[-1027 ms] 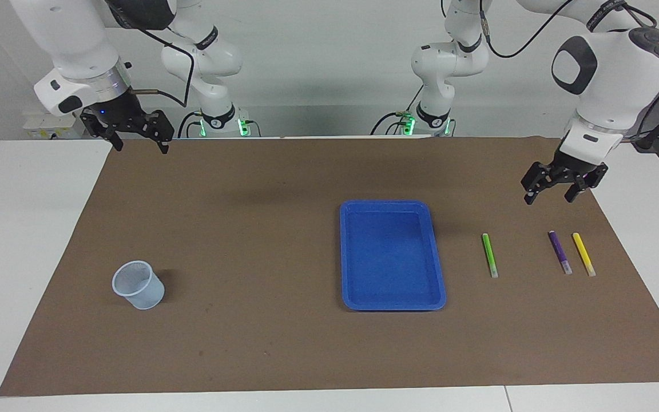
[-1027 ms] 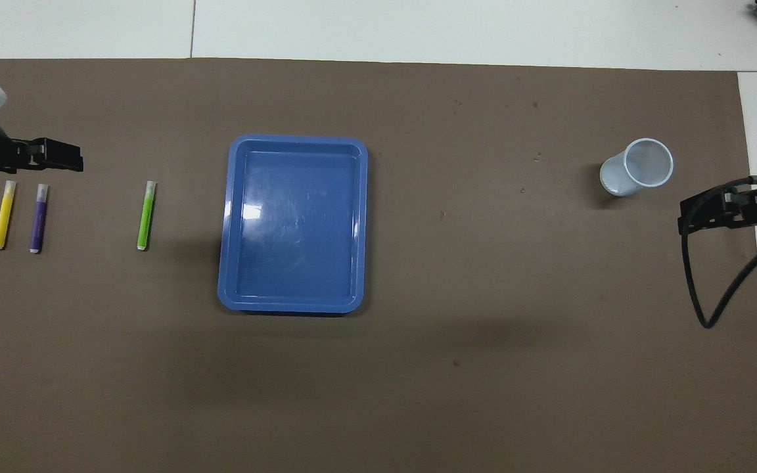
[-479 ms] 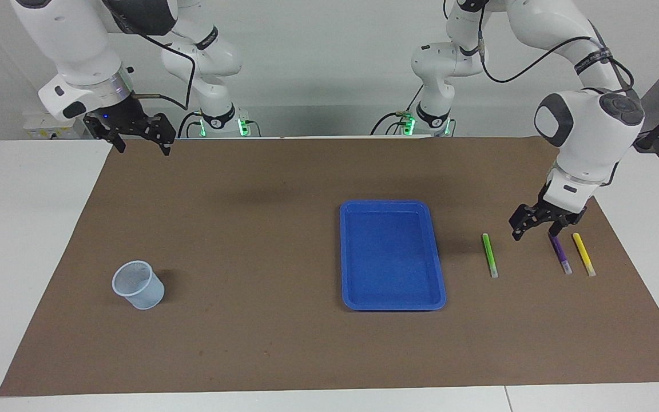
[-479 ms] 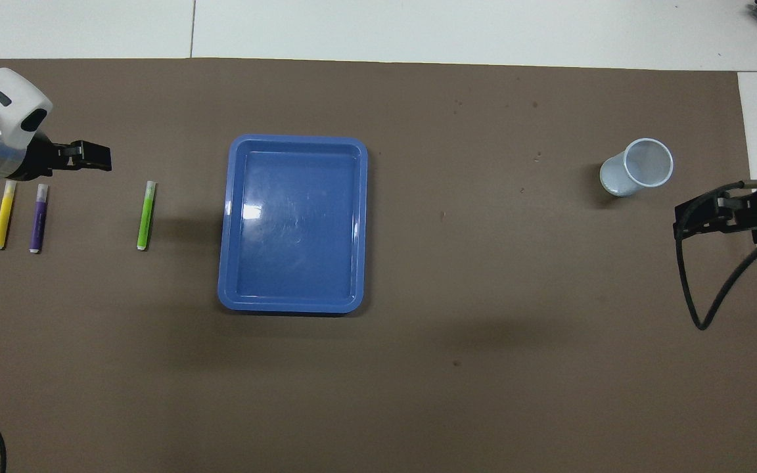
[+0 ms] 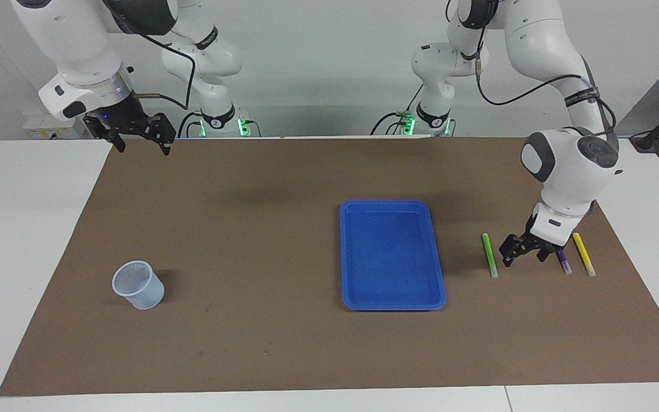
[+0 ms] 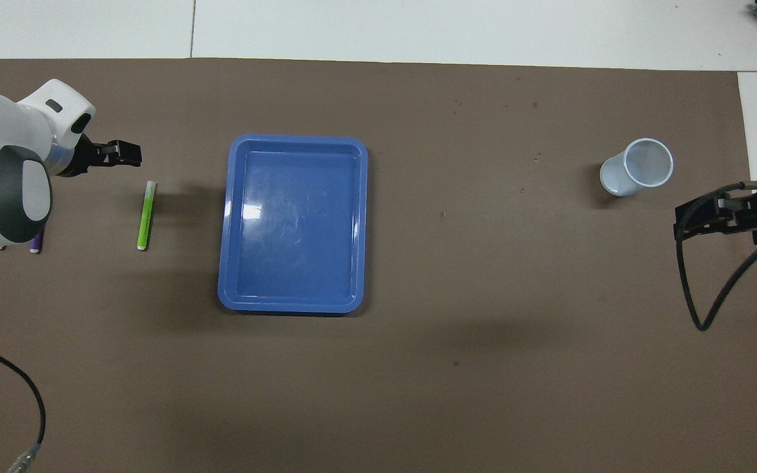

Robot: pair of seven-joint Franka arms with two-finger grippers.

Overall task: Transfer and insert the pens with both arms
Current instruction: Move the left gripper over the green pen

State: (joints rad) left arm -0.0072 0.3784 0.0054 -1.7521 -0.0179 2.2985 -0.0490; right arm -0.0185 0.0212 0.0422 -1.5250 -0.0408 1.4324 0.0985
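Three pens lie side by side on the brown mat at the left arm's end. The green pen (image 5: 488, 254) (image 6: 146, 215) lies closest to the tray. The purple pen (image 5: 564, 264) (image 6: 35, 248) is partly covered by the left arm, and the yellow pen (image 5: 583, 253) lies outermost. My left gripper (image 5: 524, 258) (image 6: 122, 152) hangs low over the mat between the green and purple pens, open and holding nothing. My right gripper (image 5: 142, 149) (image 6: 713, 217) waits open and high over the mat's corner at the right arm's end.
A blue tray (image 5: 389, 204) (image 6: 296, 139) sits mid-table with nothing in it. A pale translucent cup (image 5: 138, 285) (image 6: 637, 167) stands on the mat toward the right arm's end. The green-lit bases of my two white arms stand at the robots' edge of the table.
The left arm has come down and swung from above the purple and yellow pens toward the green pen, now covering part of the purple one. The right arm has barely moved.
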